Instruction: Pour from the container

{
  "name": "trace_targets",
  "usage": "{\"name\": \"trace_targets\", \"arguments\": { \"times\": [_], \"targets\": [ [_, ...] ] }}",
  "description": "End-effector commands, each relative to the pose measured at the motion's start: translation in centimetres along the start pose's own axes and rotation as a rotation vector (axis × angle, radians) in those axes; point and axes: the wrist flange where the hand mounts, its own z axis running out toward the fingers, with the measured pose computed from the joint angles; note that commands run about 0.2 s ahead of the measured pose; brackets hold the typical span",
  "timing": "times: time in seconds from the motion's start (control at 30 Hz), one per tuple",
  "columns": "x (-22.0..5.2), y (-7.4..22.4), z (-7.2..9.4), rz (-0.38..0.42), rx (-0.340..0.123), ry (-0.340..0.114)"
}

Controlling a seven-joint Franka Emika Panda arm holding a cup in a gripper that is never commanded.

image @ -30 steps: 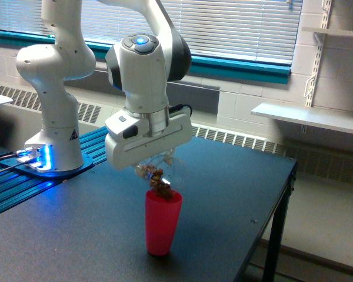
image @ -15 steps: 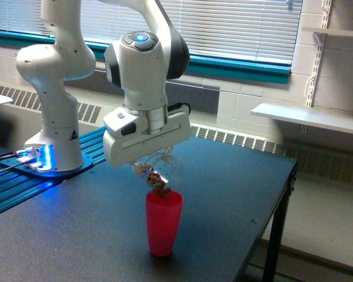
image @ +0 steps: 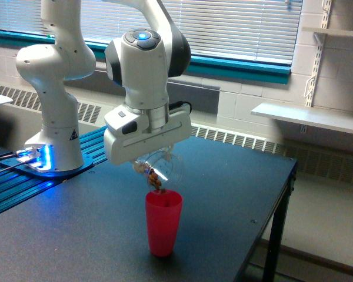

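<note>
Claw (image: 155,160) clamped on the clear container (image: 163,167), tipped just below it, mouth over the red cup (image: 163,222); looks light, rigid, slick, likely breakable, so grip the body sidewall.

A black table (image: 235,194) stands before a painted block wall (image: 265,88) with slatted window blinds (image: 235,23) over a teal sill (image: 241,69), a baseboard heater grille (image: 241,140), and white bracket shelves (image: 309,117).
</note>
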Motion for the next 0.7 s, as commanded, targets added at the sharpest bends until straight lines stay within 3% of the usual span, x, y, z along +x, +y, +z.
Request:
{"name": "trace_targets", "arguments": {
  "times": [0.03,0.7],
  "targets": [
    [0.03,-0.53,-0.04,0.0,-0.013,-0.007],
    [0.1,-1.08,0.14,0.002,-0.05,-0.023]
  ]
}}
